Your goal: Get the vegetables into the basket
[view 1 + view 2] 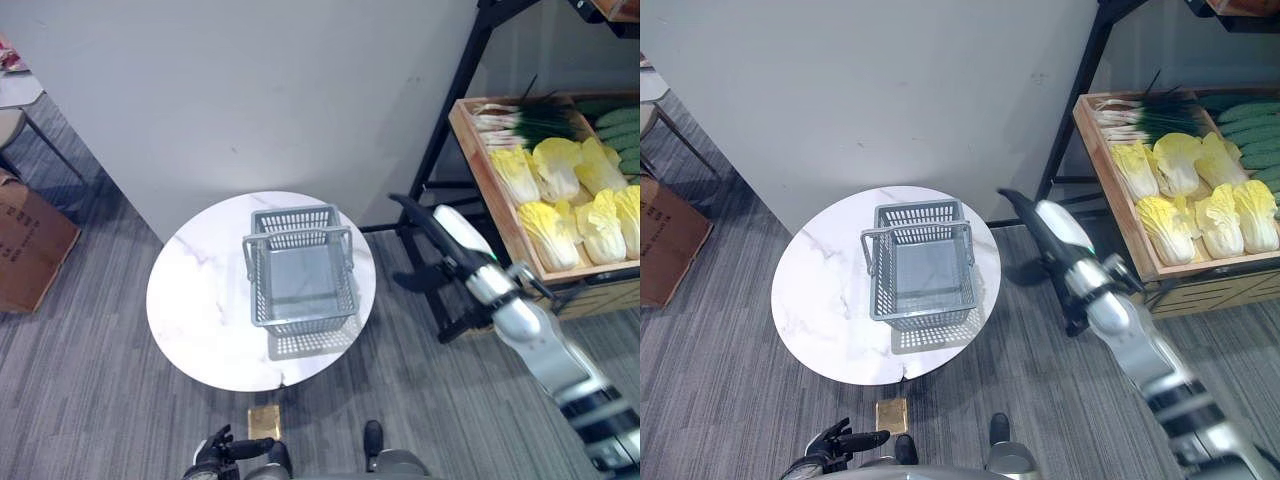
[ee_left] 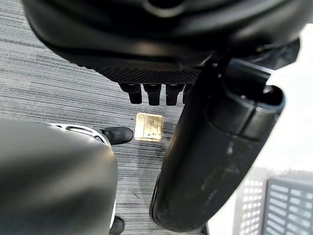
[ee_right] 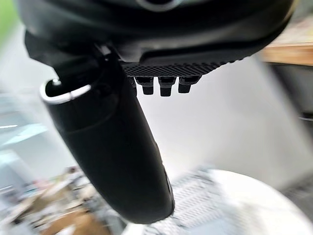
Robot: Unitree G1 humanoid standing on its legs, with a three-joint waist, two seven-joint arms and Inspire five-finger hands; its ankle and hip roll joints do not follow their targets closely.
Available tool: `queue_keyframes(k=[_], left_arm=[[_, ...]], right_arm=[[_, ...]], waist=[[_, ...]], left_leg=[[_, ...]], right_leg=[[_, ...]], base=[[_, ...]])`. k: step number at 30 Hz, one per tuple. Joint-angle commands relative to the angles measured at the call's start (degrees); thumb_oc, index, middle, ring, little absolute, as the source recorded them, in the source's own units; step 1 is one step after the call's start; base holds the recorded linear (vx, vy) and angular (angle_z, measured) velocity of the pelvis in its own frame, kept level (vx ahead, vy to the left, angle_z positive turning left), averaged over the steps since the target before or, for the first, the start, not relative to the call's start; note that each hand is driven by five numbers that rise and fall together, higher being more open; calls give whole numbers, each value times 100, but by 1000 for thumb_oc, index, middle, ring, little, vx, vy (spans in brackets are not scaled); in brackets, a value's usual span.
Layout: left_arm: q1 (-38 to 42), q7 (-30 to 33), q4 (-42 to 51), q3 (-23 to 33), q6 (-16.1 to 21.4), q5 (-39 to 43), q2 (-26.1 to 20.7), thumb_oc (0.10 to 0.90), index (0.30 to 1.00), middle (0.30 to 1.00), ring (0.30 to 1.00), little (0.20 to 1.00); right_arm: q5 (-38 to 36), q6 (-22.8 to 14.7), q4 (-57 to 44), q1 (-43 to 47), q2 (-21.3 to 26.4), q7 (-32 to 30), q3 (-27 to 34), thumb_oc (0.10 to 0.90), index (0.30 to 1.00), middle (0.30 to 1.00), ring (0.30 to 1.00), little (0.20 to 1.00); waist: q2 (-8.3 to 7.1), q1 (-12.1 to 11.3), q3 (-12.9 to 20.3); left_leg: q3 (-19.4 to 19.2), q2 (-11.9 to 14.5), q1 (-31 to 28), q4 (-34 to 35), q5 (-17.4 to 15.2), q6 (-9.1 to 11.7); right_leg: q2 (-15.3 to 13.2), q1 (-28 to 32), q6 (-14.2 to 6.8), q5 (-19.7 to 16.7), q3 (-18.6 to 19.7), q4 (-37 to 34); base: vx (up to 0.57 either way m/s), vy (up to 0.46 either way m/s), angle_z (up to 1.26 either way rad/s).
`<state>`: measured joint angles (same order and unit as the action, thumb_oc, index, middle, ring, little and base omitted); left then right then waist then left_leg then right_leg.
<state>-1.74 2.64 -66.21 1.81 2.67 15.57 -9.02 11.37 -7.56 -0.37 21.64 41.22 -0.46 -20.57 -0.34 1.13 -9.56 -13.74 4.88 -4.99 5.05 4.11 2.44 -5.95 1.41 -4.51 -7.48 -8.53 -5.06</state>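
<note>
- The vegetables lay in a wooden crate (image 1: 500,215) on a dark metal rack (image 1: 455,95), well apart from the counter: pale yellow napa cabbages (image 1: 560,200) filled its middle, spring onions (image 1: 520,122) lay along the far end, and green cucumbers (image 1: 620,135) sat at the crate's outer side.
- The grey plastic basket (image 1: 300,275) stood upright on the round white marble counter (image 1: 200,300), toward the counter's edge nearest the rack, its single handle raised above an inside that held nothing.
- The right robot hand (image 1: 425,222) hung in the air between the counter's edge and the crate, touching neither; its fingers were stretched out straight, pointing away from the robot, and it held nothing. In the right wrist view the thumb (image 3: 117,156) stood clear of the short row of fingertips (image 3: 166,85), with the basket and counter blurred beyond.
- The left robot hand (image 1: 225,448) sat low by the robot, off the counter's near edge, fingers relaxed and open over the grey carpet floor (image 1: 90,400); nothing was in it.
- A small brass floor plate (image 1: 264,421) lay in the carpet just off the counter's near edge.
- A cardboard box (image 1: 30,245) stood on the floor well off the counter's left edge.
</note>
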Motion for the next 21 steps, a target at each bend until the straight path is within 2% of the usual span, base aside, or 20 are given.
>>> queue_keyframes(k=[1,4,6,7,12,18,21], left_arm=[[38,98,-225,-319,95,-146,-188,900,1000,1000,1000,1000],[42,112,-139,-393,107,-39,-182,900,1000,1000,1000,1000],[58,142,-103,-551,139,60,-178,900,1000,1000,1000,1000],[61,142,-103,-546,139,61,-179,900,1000,1000,1000,1000],[147,201,34,-855,243,261,-175,900,1000,1000,1000,1000],[331,349,106,-918,357,647,-148,900,1000,1000,1000,1000],[402,363,59,-1012,388,577,-168,900,1000,1000,1000,1000]], right_arm=[[-238,-256,218,1297,-578,-393,-226,900,1000,1000,1000,1000],[-379,-149,640,1643,-826,-487,-367,900,1000,1000,1000,1000],[-606,12,1321,2115,-1241,-561,-551,900,1000,1000,1000,1000],[-608,4,1340,2131,-1247,-566,-559,900,1000,1000,1000,1000],[-905,93,2754,2937,-1719,-879,-601,900,1000,1000,1000,1000],[-175,-73,3616,3637,-1531,-1477,-830,900,1000,1000,1000,1000],[-22,-139,3822,3835,-1401,-1537,-980,900,1000,1000,1000,1000]], waist=[[-342,-273,-52],[-338,-332,-111],[-320,-470,-217],[-321,-466,-219],[-287,-715,-359],[-167,-909,-546],[-133,-942,-604]], left_leg=[[161,123,-173,-5,-571,30],[203,126,-129,-5,-546,38],[269,133,-22,-5,-491,46],[270,133,-20,-5,-490,47],[424,153,202,-5,-398,61],[572,110,436,-5,-318,49],[597,91,511,-5,-293,44]], right_leg=[[-474,144,-242,78,33,6],[-466,141,-228,82,-1,6],[-459,93,-205,69,-53,6],[-459,91,-204,69,-53,6],[-446,-2,-189,46,-166,6],[-483,-157,-178,5,-268,6],[-498,-225,-184,-8,-284,6]], base=[[-11,-24,6],[-39,-14,19],[-53,-4,11],[-34,-12,16],[-41,-13,13],[-40,26,9],[-25,31,10]])
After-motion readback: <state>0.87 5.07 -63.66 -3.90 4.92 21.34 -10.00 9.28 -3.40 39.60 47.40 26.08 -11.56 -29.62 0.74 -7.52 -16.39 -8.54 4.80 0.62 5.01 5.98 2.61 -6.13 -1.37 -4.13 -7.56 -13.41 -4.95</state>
